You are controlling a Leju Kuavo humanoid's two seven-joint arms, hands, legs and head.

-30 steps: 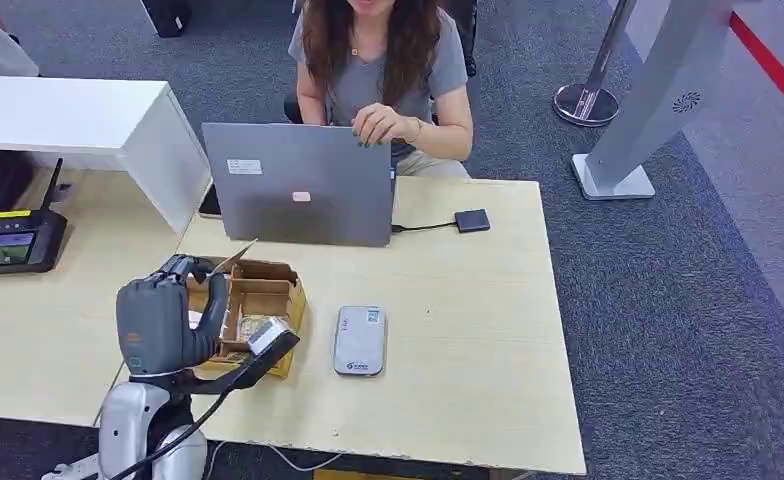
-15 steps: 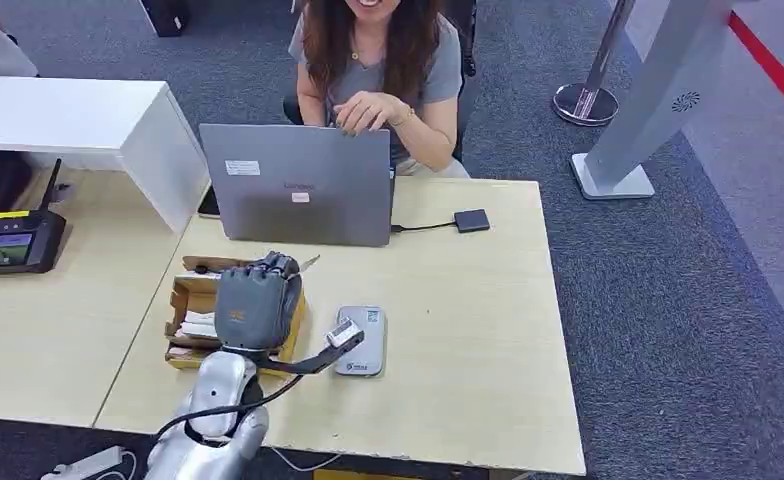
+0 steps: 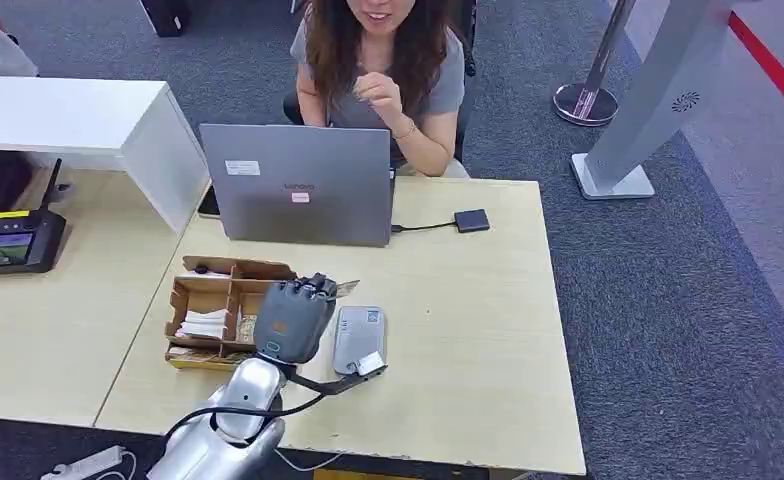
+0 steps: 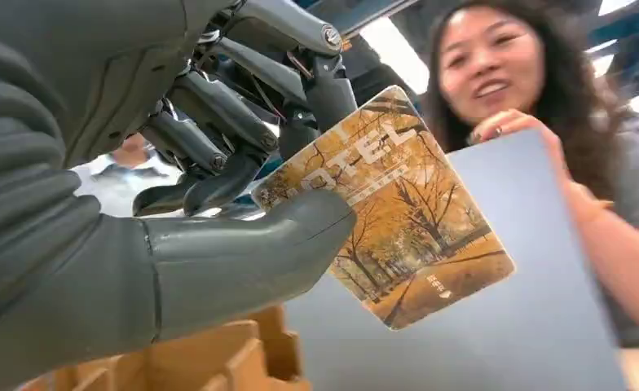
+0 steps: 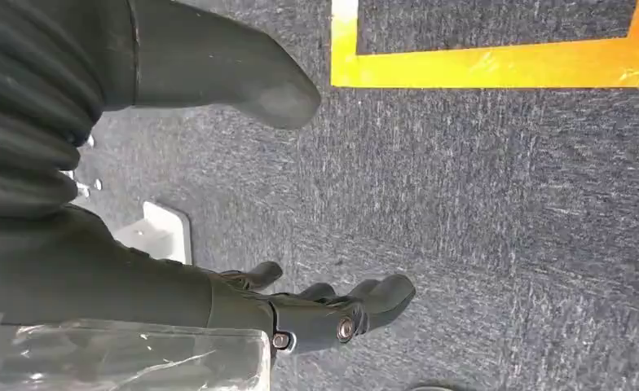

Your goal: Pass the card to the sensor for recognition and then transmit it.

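**Left hand holding the hotel card beside the reader**

The left hand (image 3: 293, 318) is hovering over the middle of the wooden table (image 3: 468, 330), toward its near edge, between the cardboard box (image 3: 213, 312) and the sensor (image 3: 359, 338). It is pinching the card (image 4: 398, 212) between the thick thumb and the darker fingers (image 4: 218, 122); from the head view just a corner of the card (image 3: 347, 289) is sticking out past the fingers, above the far end of the sensor. In the left wrist view the card is showing an autumn-tree picture with the word HOTEL printed on it, and it is tilting rather than lying flat.

The sensor, a pale grey rounded device, is lying flat on the table just beside the box, on the side toward the table's right edge. The box is sitting open with white papers in its compartments.

A person (image 3: 383, 70) is sitting behind the far edge, facing an open grey laptop (image 3: 298, 185). A small black adapter (image 3: 472, 220) is lying beside the laptop, joined to it by a cable.

The right hand (image 5: 332, 314) is hanging over the grey carpet (image 5: 504, 204), holding nothing, with its fingers loosely apart.
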